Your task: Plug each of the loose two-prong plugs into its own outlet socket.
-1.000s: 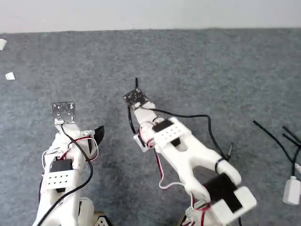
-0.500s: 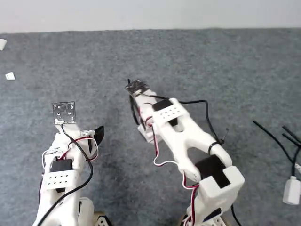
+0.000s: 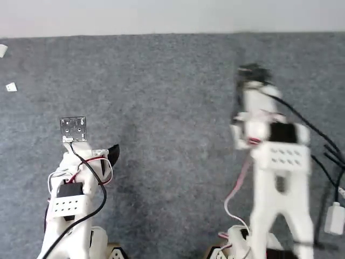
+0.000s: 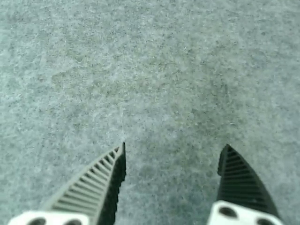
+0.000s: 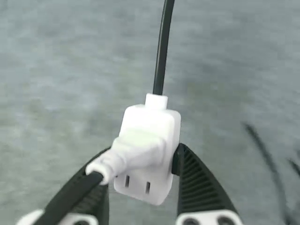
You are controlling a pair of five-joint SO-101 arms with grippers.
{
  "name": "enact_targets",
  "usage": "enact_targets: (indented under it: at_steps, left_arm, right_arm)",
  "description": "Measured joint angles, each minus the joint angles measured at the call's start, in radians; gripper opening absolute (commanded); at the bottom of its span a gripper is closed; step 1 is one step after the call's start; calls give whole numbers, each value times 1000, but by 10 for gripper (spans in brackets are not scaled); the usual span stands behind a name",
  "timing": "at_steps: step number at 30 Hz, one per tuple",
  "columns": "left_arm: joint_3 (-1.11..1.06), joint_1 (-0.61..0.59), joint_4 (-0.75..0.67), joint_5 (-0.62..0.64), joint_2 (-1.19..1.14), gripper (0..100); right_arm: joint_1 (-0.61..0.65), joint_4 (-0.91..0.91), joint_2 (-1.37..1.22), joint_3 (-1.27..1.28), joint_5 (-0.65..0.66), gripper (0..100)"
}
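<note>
- Within the last second the right arm (image 3: 277, 156) has swung away from the middle of the table. It now stands over the right side, stretched toward the far edge. The left arm (image 3: 73, 199) has not shifted.
- The right gripper (image 5: 145, 154) is clamped on a white socket block (image 5: 154, 119). One ribbed black finger (image 5: 194, 183) presses on one flank of the block and its mate presses on the opposite flank.
- The block sits right at the fingertips, raised off the grey mat (image 3: 172, 81). The face with two narrow slots is turned toward the wrist camera.
- A black cord (image 5: 161, 47) leaves the end of the block farthest from the gripper and runs straight away from it.
- A white plug (image 5: 136, 150) lies across the camera-facing side of the block, touching it. Whether its prongs are seated cannot be told.
- In the high view the right gripper is smeared, and the block cannot be made out there.
- The left gripper (image 4: 175, 150) hangs low over bare mat at the table's left side. Its two fingers are spread wide with nothing between them.
- A white connector (image 3: 335, 218) lies on the mat at the right edge, beside the right arm's base. It is well apart from both grippers, and thin black cables (image 3: 318, 159) lie near it.
</note>
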State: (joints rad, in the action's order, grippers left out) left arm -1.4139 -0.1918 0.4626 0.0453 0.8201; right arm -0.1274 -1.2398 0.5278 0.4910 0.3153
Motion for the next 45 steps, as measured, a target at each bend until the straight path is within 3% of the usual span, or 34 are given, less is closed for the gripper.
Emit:
enact_targets:
  at_steps: [4,9,17,20,24,26,32,40,45]
  left_arm:
    - [0,0,0,0,0,298]
    - [0,0,0,0,0,298]
    - [0,0,0,0,0,298]
    - [0,0,0,0,0,298]
    - [0,0,0,0,0,298]
    - [0,0,0,0,0,298]
    - [0,0,0,0,0,298]
    - [0,-20,0,0,0,295]
    - [0,-81,0,14,0,126]
  right_arm:
    - [-278,64,55,71,92,9]
    - [-618,282,44,170,143,9]
    - [-856,663,-190,267,152,9]
    - [-884,769,-305,267,152,31]
    - [-884,813,-402,262,153,214]
    - [-879,815,-407,262,153,258]
    - [-862,684,-321,227,186,178]
    - [-786,411,150,315,91,8]
    - [-690,374,414,499,57,18]
